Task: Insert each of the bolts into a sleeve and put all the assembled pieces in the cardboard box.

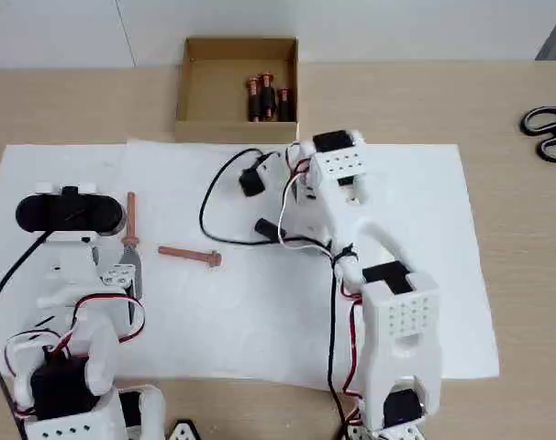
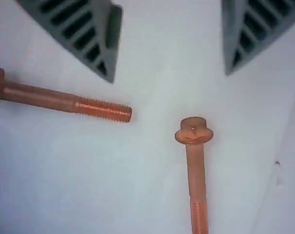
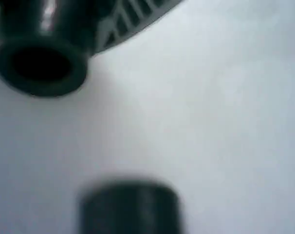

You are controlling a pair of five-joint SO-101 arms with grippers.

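Two copper bolts lie on the white paper: one points away from me, the other lies crosswise. My left gripper hangs open just above them, its grey fingers wide apart and holding nothing. My right gripper is shut on a black sleeve, whose open end faces the wrist camera beside a grey finger. A second black sleeve lies loose on the paper nearby. The cardboard box at the back holds three assembled pieces.
Scissors lie on the wooden table at the far right. Black cable loops over the paper between the sleeves and the bolts. The right arm's body stands over the paper's front right.
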